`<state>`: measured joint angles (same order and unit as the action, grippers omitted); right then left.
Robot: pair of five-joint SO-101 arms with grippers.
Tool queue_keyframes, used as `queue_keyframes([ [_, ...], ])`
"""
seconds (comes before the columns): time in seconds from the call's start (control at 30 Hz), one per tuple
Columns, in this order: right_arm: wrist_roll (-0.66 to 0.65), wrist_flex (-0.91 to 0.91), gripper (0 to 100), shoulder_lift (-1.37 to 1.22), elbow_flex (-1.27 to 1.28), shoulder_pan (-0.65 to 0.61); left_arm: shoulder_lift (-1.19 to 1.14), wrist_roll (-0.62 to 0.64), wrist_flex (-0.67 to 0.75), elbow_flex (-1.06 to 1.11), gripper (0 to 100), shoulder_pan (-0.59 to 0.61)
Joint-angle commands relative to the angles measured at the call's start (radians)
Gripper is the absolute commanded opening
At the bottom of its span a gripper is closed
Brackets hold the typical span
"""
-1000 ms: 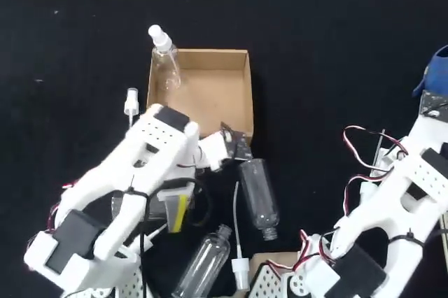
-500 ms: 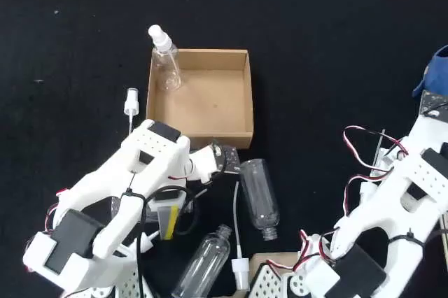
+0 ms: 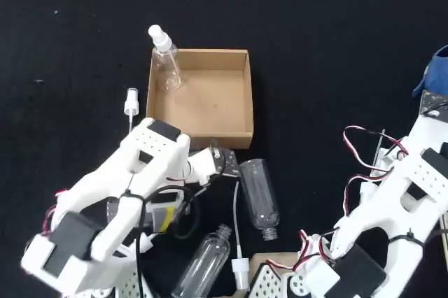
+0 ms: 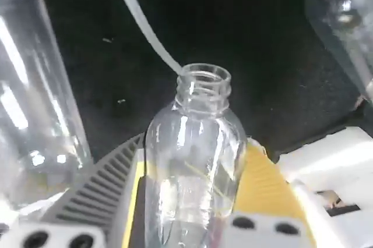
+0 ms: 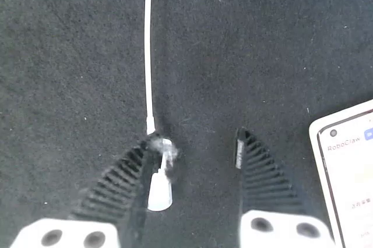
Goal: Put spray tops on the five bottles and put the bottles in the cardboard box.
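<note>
Since a second ago the left arm [image 3: 140, 172] has drawn back a little from the cardboard box [image 3: 238, 140] toward its own base. The right arm [image 3: 392, 221] and the loose bottles lie as they did.

The left gripper [image 4: 192, 178] pinches the held bottle [image 4: 195, 143] by its body, one grey finger and one yellow finger pressed to its sides. Its open neck points away from the wrist. The right gripper [image 5: 192, 140] stands spread over the black table, with a spray top [image 5: 158, 192] lying against the inner face of one finger and its dip tube stretched out ahead. A phone [image 5: 349, 166] lies just beside the other finger.

Farther out, two uncapped bottles lie near the box's front wall, one [image 3: 259, 196] just beside it and the other [image 3: 203, 263] nearer the arms. A second spray top [image 3: 241, 270] lies between them. A third spray top [image 3: 131, 104] rests beside the box's left wall. A capped bottle [image 3: 166, 67] stands at the box's far left corner, seemingly inside.

I judge the step to be capping the held bottle, early in the task. Next, the right gripper needs to close on its spray top, lift it and thread the tube into the open neck, so the left should keep that neck steady and reachable.
</note>
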<state>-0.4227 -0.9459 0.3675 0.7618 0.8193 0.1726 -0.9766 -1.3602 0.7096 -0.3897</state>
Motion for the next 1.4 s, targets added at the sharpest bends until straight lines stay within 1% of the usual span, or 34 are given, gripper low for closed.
queue_keyframes([
  [0.0,0.002,-0.009,19.1,0.041,-0.010,0.009,0.172,-0.014,-0.117,-0.113,3,0.024],
  [0.1,0.003,-0.009,19.1,0.041,-0.013,0.008,0.285,-0.014,-0.209,-0.191,3,0.084],
  [0.2,0.003,-0.014,19.1,0.041,-0.013,-0.028,0.361,-0.011,-0.244,-0.243,3,0.174],
  [0.33,0.003,-0.095,19.1,0.042,-0.044,-0.091,0.427,-0.003,-0.247,-0.260,3,0.291],
  [0.47,0.017,-0.195,19.1,0.042,-0.128,-0.137,0.511,0.089,-0.241,-0.229,3,0.377],
  [0.6,0.037,-0.293,19.1,0.042,-0.211,-0.140,0.658,0.146,-0.153,-0.140,3,0.420],
  [0.77,0.035,-0.353,19.1,0.042,-0.229,-0.137,0.870,0.290,-0.041,0.004,3,0.527],
  [0.83,0.035,-0.371,19.1,0.056,-0.229,-0.140,0.931,0.374,0.041,0.077,3,0.582],
  [0.93,0.034,-0.391,19.1,0.124,-0.206,-0.135,0.997,0.508,0.215,0.200,3,0.687],
  [1.03,0.031,-0.404,19.1,0.236,-0.127,-0.138,1.048,0.603,0.354,0.302,3,0.774],
  [1.1,-0.018,-0.388,19.1,0.323,-0.053,-0.141,1.073,0.655,0.385,0.331,3,0.805],
  [1.2,-0.127,-0.331,18.8,0.424,0.016,-0.132,1.097,0.721,0.399,0.351,3,0.805],
  [1.27,-0.241,-0.328,18.8,0.444,0.019,-0.114,1.103,0.770,0.399,0.355,3,0.803],
  [1.37,-0.436,-0.339,18.8,0.403,-0.021,-0.049,1.103,0.861,0.399,0.361,3,0.805],
])
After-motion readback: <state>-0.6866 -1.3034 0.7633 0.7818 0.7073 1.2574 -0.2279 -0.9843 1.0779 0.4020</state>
